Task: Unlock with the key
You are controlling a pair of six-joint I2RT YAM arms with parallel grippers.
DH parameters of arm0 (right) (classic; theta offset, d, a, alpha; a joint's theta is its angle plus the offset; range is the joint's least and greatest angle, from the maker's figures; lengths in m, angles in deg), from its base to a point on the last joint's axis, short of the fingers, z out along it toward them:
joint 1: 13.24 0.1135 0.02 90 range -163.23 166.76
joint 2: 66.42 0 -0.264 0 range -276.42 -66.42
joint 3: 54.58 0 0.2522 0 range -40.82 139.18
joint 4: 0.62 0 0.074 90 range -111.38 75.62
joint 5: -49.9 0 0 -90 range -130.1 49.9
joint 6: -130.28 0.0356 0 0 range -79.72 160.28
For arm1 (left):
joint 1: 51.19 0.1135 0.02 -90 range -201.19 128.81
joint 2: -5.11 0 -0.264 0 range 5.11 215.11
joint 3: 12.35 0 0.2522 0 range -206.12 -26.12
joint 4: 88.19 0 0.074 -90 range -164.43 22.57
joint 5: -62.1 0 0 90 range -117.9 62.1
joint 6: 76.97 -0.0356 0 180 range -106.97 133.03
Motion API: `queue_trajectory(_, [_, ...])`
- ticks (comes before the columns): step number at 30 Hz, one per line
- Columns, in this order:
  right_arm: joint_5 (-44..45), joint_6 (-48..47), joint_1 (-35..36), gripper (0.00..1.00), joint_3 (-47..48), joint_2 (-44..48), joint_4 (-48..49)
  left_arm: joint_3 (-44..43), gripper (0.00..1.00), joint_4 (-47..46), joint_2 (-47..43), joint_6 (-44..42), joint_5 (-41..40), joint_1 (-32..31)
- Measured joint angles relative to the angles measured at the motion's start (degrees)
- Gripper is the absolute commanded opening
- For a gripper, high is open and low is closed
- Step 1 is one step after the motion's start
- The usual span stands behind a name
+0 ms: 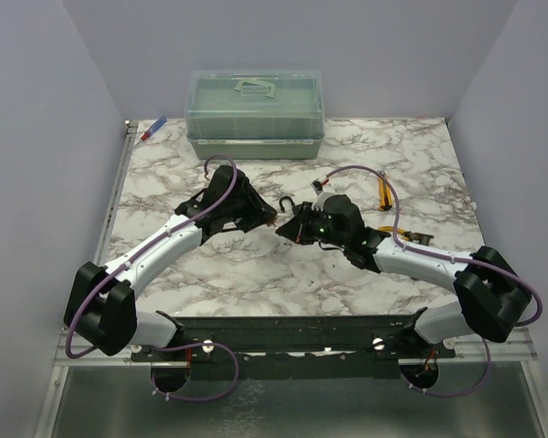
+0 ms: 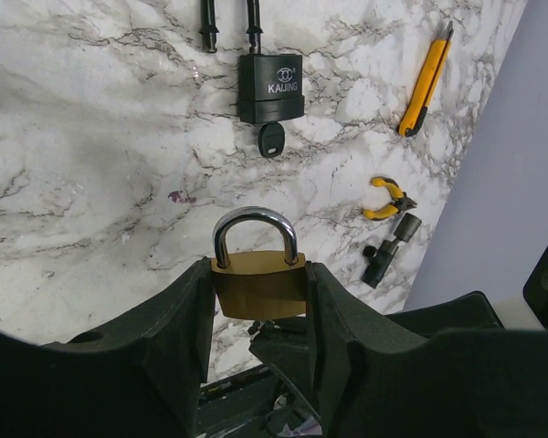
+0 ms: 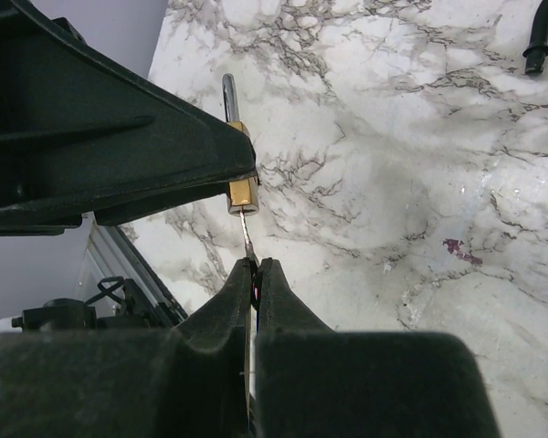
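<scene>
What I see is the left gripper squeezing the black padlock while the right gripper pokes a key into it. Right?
No: the left wrist view shows the left gripper squeezing the brass padlock, not the black padlock. The right gripper pokes a key into it.

Mid-table [image 1: 256, 274]: small padlock [image 2: 256, 290] sits between left gripper [image 2: 258, 274] fingers. Key [image 3: 247, 228] is between right gripper [image 3: 255, 266] fingers, just right of the padlock, blade meeting its underside. Big padlock [image 2: 270, 87] lies flat just behind them (second key [image 2: 271, 140] at its base). Knife [image 2: 425, 82] and pliers [image 2: 386, 199] lie further right. Box [image 1: 256, 114] at rear edge, marker [image 1: 152, 130] left of it.
</scene>
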Motion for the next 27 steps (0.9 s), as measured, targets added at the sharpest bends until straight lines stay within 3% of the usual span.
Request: queue_trajectory(27, [0.52, 0.22, 0.0, 0.0, 3.65, -1.27, -2.67, 1.55, 0.0, -2.67, -1.77, 1.07, -1.09, 0.48])
